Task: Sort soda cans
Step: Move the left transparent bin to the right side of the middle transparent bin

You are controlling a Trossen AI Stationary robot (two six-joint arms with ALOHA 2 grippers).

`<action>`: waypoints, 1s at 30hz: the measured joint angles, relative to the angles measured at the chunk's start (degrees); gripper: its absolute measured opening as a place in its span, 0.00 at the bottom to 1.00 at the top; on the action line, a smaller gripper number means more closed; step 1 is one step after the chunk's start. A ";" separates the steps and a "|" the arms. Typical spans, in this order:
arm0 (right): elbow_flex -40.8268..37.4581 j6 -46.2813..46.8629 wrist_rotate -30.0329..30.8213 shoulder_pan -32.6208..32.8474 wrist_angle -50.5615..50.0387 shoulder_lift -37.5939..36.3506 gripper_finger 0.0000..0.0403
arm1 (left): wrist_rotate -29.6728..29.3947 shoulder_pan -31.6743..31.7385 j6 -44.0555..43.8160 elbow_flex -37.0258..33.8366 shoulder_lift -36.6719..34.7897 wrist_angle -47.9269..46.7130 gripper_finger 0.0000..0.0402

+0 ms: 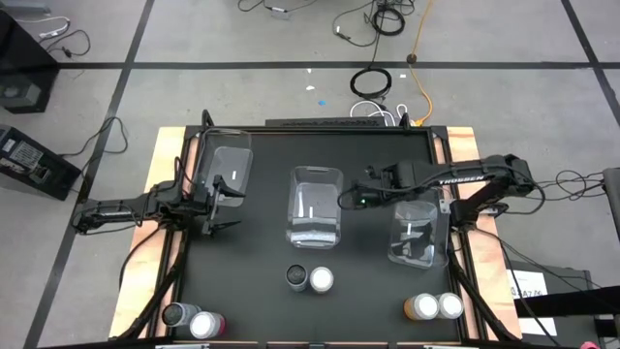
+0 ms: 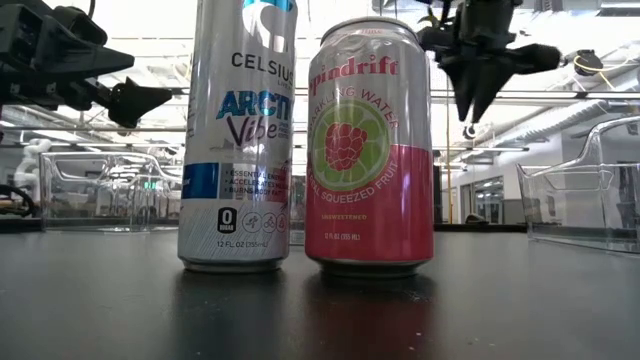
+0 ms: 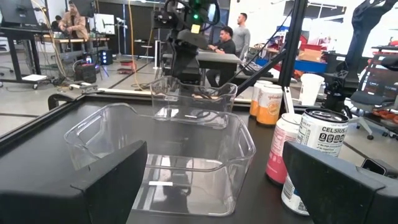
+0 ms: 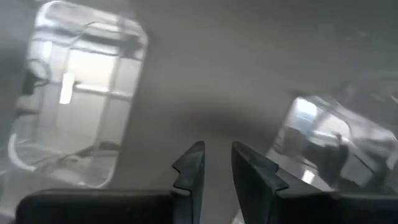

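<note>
right gripper (image 4: 216, 163) – nearly closed, empty, between middle bin (image 1: 316, 204) and right bin (image 1: 419, 229) | left gripper (image 1: 229, 202) – wide open, empty, over left bin (image 1: 225, 167)

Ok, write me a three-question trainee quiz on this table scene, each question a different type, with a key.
1. True or false: every clear bin already holds a can.
2. How many cans stand on the table? A) four B) six C) eight
3. Fill in: the right gripper hovers beside the ____ bin.

Key: 1 false, the bins look empty. 2 B: pairs at front left, front centre, front right. 3 middle.
</note>
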 joint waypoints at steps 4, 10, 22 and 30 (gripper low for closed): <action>0.00 6.47 0.11 1.87 -3.80 0.00 0.21 | 0.00 0.00 0.01 -0.02 0.01 0.02 0.96; 0.00 17.80 -0.26 4.64 -10.55 0.00 0.28 | 0.00 -0.01 0.01 -0.01 0.01 0.01 0.96; -9.29 26.74 -9.70 6.46 -2.63 -0.09 0.33 | 0.00 -0.01 -0.01 0.00 0.01 0.02 0.96; -19.93 30.73 -11.66 6.46 11.68 -0.13 0.31 | 0.00 0.00 -0.01 -0.02 0.01 0.00 0.96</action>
